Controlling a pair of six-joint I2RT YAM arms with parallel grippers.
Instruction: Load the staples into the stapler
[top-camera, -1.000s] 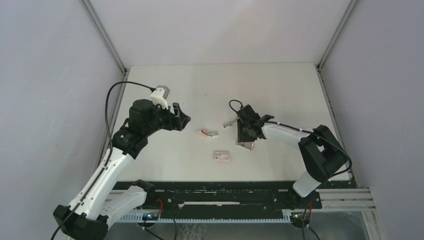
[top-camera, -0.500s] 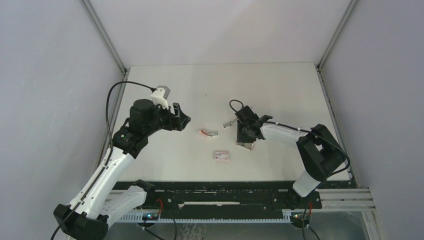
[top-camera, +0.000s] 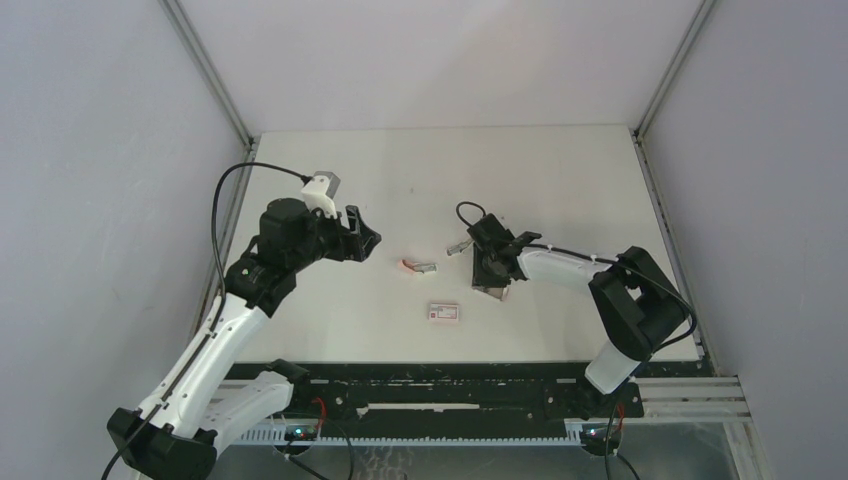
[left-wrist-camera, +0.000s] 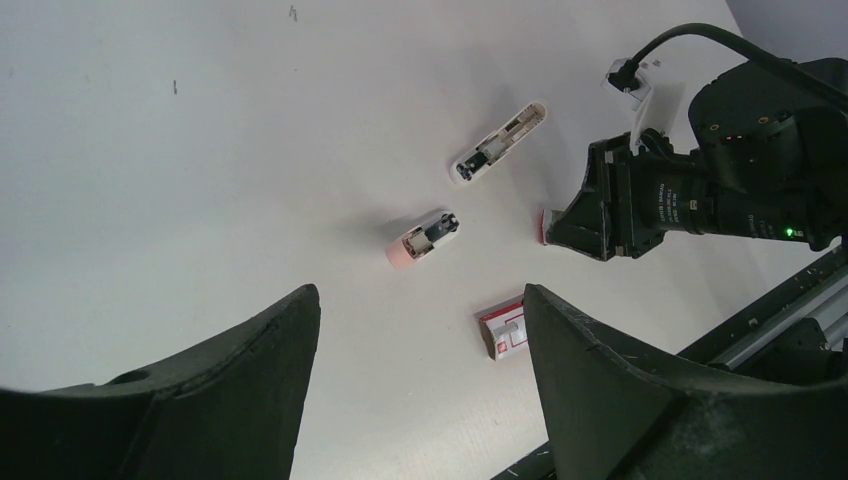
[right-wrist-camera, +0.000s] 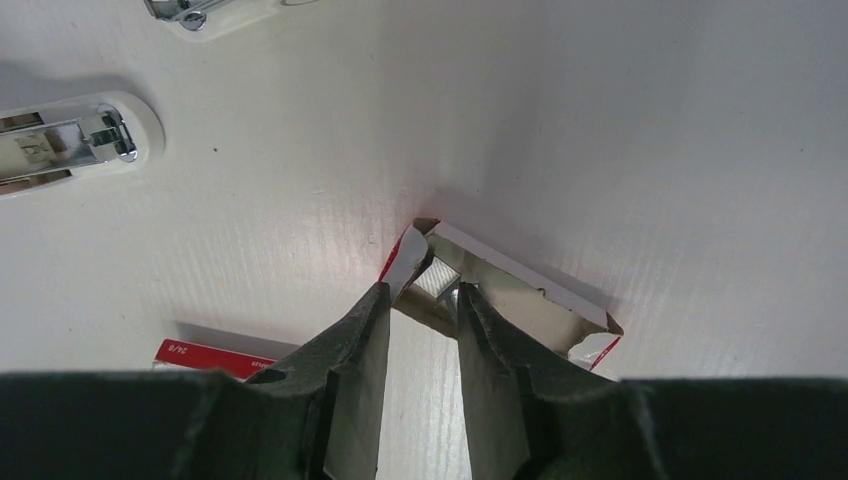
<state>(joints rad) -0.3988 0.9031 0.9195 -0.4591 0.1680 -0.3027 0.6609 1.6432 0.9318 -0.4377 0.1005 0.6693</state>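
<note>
Top external, nearest the bases: red-label box (top-camera: 443, 312) lies flat and closed on table (top-camera: 560, 180). Just beyond it, right fingers (right-wrist-camera: 352, 335) tip down into torn box (right-wrist-camera: 520, 285), narrowed to a slim gap with staples (right-wrist-camera: 437, 279) between the tips, not yet gripped. The staples sit at that box's mouth, not yet clear of it. Past that, stapler lies in two parts, apart: pink-ended part (left-wrist-camera: 425, 238) and white part (left-wrist-camera: 497, 157), its metal channel facing up. Level with these, off to the left, left fingers (left-wrist-camera: 610, 390) are spread wide above the table, holding nothing. Staples should be light and stiff but brittle as a strip, likely to break apart if bent or squeezed hard, and the smooth metal is probably slippery. Best hold is across the long sides near mid-length, with light pressure, kept level for the channel.
</note>
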